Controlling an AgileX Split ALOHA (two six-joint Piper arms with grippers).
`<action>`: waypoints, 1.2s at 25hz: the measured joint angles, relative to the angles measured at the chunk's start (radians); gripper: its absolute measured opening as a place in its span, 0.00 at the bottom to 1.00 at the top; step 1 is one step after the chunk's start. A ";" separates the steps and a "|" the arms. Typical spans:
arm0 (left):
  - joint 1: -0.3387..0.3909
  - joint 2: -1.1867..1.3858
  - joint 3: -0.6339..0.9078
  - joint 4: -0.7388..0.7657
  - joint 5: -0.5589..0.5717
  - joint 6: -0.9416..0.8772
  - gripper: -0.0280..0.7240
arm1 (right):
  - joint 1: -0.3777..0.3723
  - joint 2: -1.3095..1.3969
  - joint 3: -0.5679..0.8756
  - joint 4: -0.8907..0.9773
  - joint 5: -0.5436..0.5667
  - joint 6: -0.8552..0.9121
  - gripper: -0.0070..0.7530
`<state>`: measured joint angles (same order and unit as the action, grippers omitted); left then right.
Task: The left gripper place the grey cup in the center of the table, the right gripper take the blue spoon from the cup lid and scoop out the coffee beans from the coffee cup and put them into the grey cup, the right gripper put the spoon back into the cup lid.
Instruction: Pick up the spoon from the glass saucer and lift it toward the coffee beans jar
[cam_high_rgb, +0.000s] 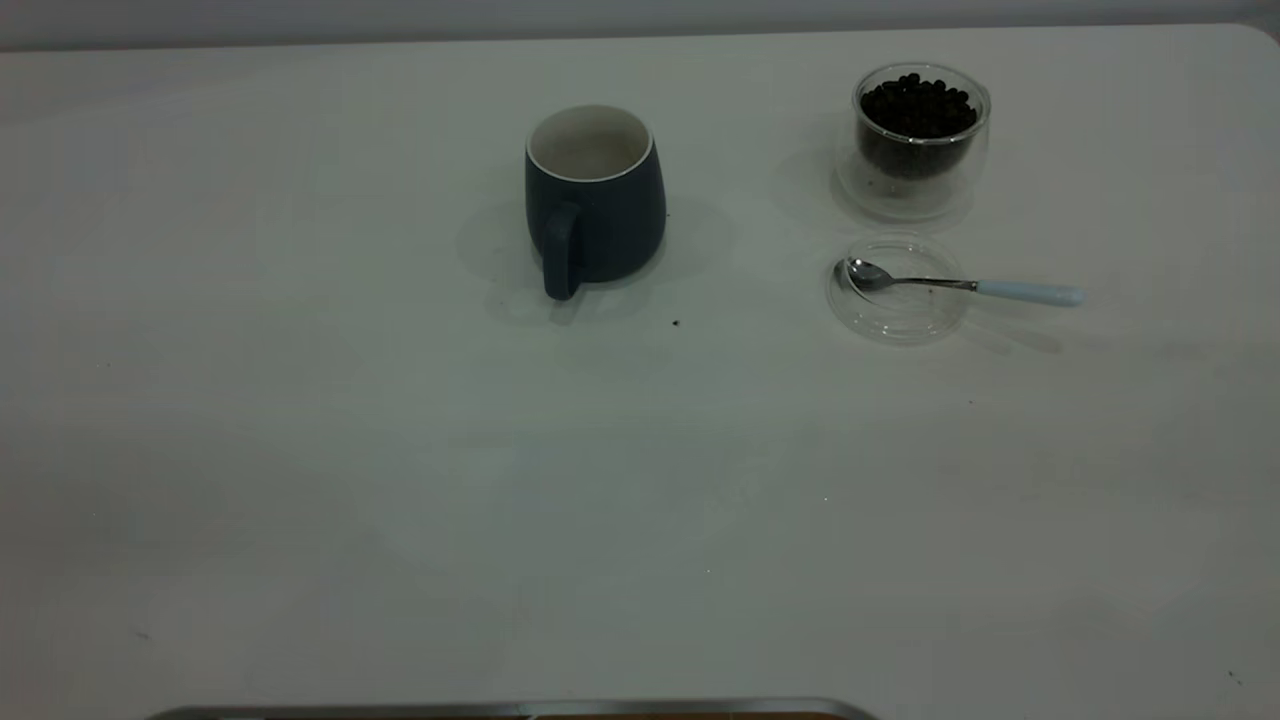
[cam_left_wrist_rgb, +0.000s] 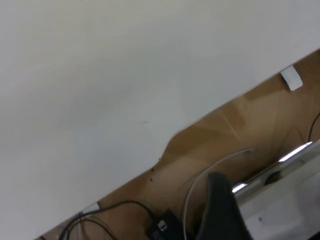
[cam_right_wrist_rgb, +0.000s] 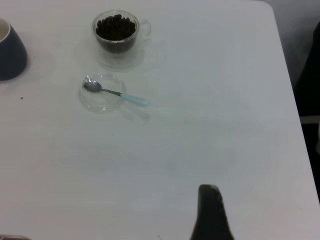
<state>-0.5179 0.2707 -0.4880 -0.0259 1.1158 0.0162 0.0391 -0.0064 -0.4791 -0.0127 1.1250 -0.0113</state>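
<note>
The grey cup stands upright near the middle of the table, toward its far side, its loop handle turned toward the near edge and its pale interior showing nothing inside. Well apart from it, toward the far right, the coffee cup stands upright with the coffee beans heaped close to its rim. Just in front of that glass lies the cup lid, flat on the tabletop and not touching the glass. The blue spoon rests across the lid, its metal bowl inside the rim and its pale handle reaching out past the rim to the right. A small dark speck sits on the tabletop in front of the mug. Neither arm appears over the working area. Of the right gripper only one dark fingertip shows, above bare tabletop well short of the lid; whether it is open cannot be told. Of the left gripper likewise one dark finger shows, beyond the table edge above a brown floor with cables; its state cannot be told, and nothing is seen in either.
</note>
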 joint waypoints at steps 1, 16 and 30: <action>0.000 -0.018 0.002 0.000 0.001 0.004 0.78 | 0.000 0.000 0.000 0.000 0.000 0.000 0.77; 0.221 -0.163 0.002 -0.004 0.007 0.008 0.78 | 0.000 0.000 0.000 0.000 0.000 0.000 0.77; 0.460 -0.289 0.002 -0.004 0.017 0.008 0.78 | 0.000 0.000 0.000 0.000 0.000 0.000 0.77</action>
<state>-0.0582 -0.0180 -0.4861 -0.0295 1.1324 0.0241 0.0391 -0.0064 -0.4791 -0.0127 1.1250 -0.0113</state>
